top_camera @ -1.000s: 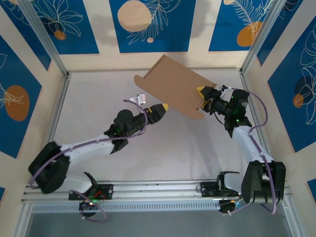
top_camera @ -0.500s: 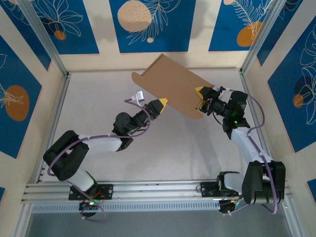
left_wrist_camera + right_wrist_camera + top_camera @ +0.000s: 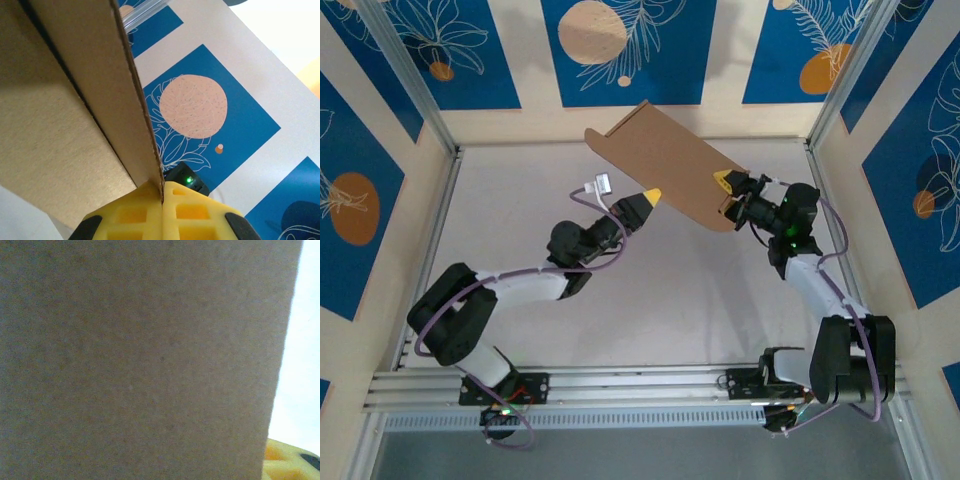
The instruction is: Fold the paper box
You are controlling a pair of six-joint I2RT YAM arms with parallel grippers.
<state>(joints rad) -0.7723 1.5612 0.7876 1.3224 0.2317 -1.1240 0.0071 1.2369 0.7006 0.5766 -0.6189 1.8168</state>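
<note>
Holding the paper box aloft between two arms

The paper box hangs tilted above the far part of the bench. It is a flat brown sheet with a rounded flap at its far left corner, lifted off the surface. Its lower right end sits in the right jaws, whose yellow fingertips stand on either side of the cardboard and grip it. The left jaws meet the sheet's near long edge about midway. In the left wrist view their yellow pads are pressed together, with the thin cardboard edge pinched in the seam between them. In the right wrist view the plain brown face lies close to the lens, with one yellow fingertip at the lower right corner. Past the cardboard's edge in the left wrist view, a green light glows on a dark housing. The walls around the bench carry blue panels with peach circles and white leaf outlines.
</note>
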